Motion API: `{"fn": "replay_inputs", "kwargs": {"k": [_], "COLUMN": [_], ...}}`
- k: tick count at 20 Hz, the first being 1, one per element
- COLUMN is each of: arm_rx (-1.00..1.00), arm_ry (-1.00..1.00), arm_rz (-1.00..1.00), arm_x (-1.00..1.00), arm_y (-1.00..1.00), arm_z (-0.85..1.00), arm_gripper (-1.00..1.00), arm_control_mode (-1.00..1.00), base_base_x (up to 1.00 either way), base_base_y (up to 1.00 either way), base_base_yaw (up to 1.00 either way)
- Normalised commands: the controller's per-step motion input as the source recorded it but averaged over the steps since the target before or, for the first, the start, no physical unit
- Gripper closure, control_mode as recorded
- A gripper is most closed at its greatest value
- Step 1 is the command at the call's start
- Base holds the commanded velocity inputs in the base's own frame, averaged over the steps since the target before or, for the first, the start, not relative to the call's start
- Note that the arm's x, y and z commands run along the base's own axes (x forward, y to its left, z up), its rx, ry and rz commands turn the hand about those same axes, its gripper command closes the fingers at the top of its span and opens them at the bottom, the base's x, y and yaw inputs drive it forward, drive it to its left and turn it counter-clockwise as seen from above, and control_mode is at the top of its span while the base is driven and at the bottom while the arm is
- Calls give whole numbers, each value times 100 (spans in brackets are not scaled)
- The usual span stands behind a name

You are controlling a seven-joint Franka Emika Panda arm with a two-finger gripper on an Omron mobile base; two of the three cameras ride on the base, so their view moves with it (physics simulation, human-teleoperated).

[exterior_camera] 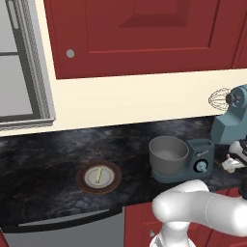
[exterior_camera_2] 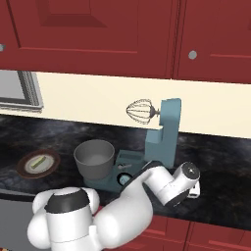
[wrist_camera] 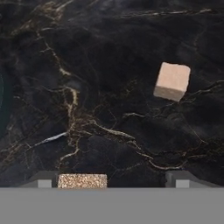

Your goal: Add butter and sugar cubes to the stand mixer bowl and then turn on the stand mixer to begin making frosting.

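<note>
Two sugar cubes lie on the dark marble counter (wrist_camera: 109,65) under the hand: one pale cube (wrist_camera: 172,81) sits clear of the fingers, farther out, and a second, speckled brown cube (wrist_camera: 82,180) rests at the bottom edge of the hand view, just beside the left fingertip (wrist_camera: 43,179). The gripper (wrist_camera: 116,180) stands released — jaws wide apart, the speckled cube between them but not gripped. From the base cameras, the arm reaches low over the counter to the right of the stand mixer (exterior_camera_2: 164,132), whose teal head is tilted back with the wire whisk (exterior_camera_2: 139,112) raised clear. The stand mixer bowl (exterior_camera: 168,155), grey metal, sits on the mixer's base and looks empty. The butter (exterior_camera: 98,175) — a thin pale yellow stick — lies on a round white plate (exterior_camera: 89,179) with a brown rim, well to the left of the bowl on the same counter. Red cabinets (exterior_camera: 135,34) hang above.
</note>
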Motion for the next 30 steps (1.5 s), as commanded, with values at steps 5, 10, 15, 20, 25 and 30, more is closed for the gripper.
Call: {"fn": "replay_inputs", "kwargs": {"k": [5,10,15,20,25,30], "arm_rx": [0,0,0,1,0,-2], "arm_ry": [10,7,2,-3,-5,-8], "arm_rz": [0,0,0,0,0,0], "arm_x": [0,-16,-36,-55,-47,-51], "arm_y": [31,21,12,12,26,43], "arm_z": [-50,-57,-50,-5,37,48], "arm_gripper": [100,100,100,100,100,100], "arm_control_mode": [-100,-100,-100,-100,-100,-100], "base_base_x": [0,0,0,0,0,0], "base_base_y": [0,0,0,0,0,0], "base_base_yaw": [0,0,0,0,0,0]}}
